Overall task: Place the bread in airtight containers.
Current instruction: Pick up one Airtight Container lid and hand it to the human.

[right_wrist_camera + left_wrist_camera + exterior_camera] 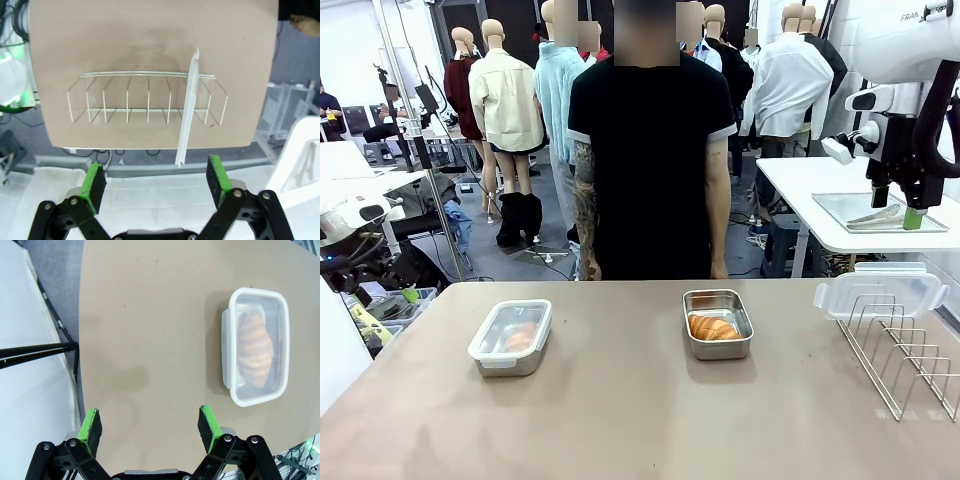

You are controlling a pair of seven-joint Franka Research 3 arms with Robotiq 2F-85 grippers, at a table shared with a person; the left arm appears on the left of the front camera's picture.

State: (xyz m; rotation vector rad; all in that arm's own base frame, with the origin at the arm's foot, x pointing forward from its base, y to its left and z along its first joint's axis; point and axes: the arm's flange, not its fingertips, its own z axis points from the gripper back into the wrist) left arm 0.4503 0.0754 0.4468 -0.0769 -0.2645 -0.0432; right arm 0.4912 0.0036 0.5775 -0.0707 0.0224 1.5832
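- Centrally, the tan table (620, 400) carries two steel tins, one to the robot's left and one to its right, well apart, with a person (650, 150) in a black shirt standing at the far edge.
- Left tin (511, 337): closed by a clear lid, with one croissant (520, 336) visible through the plastic; the left wrist view shows the same lidded tin (257, 346) from above, the croissant (255, 347) lying lengthwise inside it.
- Right tin (718, 324): uncovered, holding a second croissant (713, 327) that rests on the tin's floor.
- Spare clear lid (880, 290): it stands on edge in the wire rack (905, 350) at the table's right end (in the right wrist view the lid (187, 112) appears as a thin upright strip slotted between the wires of the rack (145, 97)).
- Left gripper (150, 422): green pads set wide apart with nothing between them, hanging above bare table beside the lidded tin and not touching it.
- Right gripper (156, 180): jaws likewise spread and empty, positioned over the table's edge just outside the rack; in the front view the right gripper (900, 205) hangs raised at the upper right, clear of the table surface.
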